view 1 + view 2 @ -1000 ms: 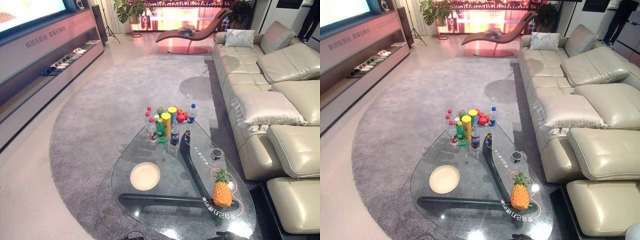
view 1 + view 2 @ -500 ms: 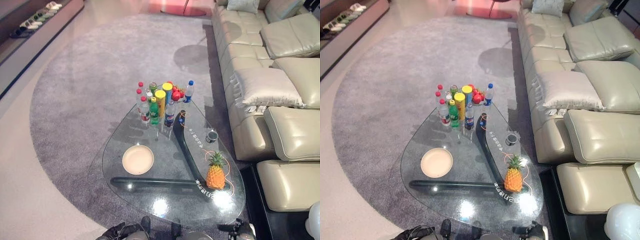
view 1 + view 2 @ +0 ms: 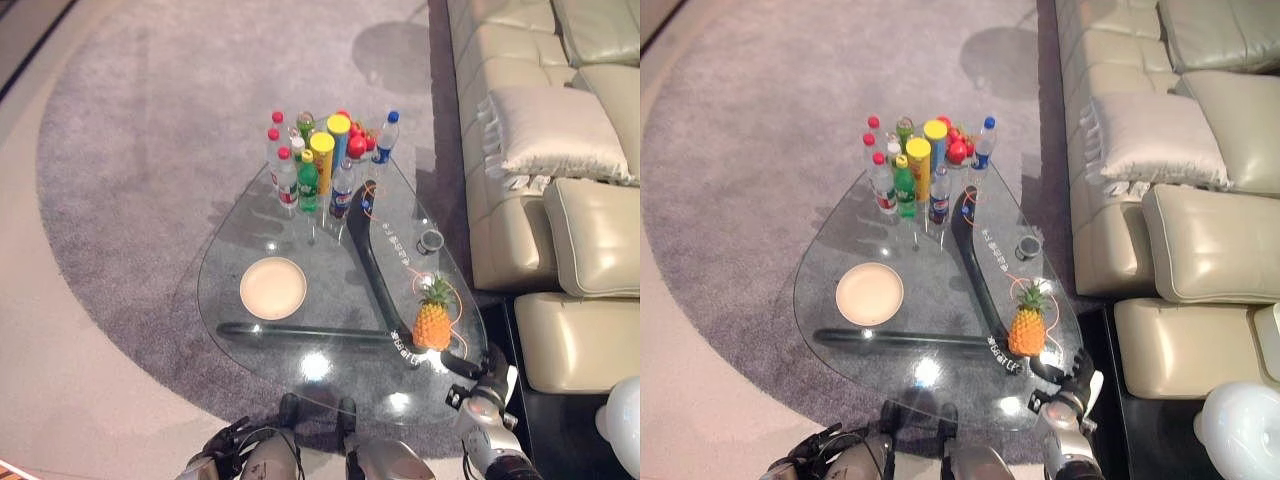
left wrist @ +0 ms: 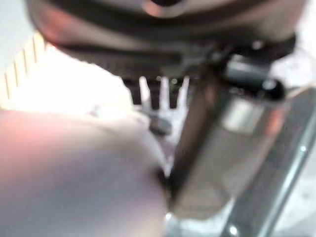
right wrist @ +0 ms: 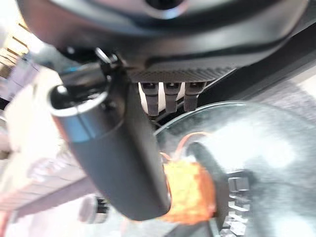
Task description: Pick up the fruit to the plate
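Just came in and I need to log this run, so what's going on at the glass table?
The robot stands at the near edge of the glass coffee table. Its right robot hand is raised beside the pineapple, fingers straight, not holding it. The pineapple stands upright on the table's right side, apart from the empty plate on the left. The left robot hand hangs low at the near edge; its fingers are spread open. A cluster of bottles and cans stands at the far end.
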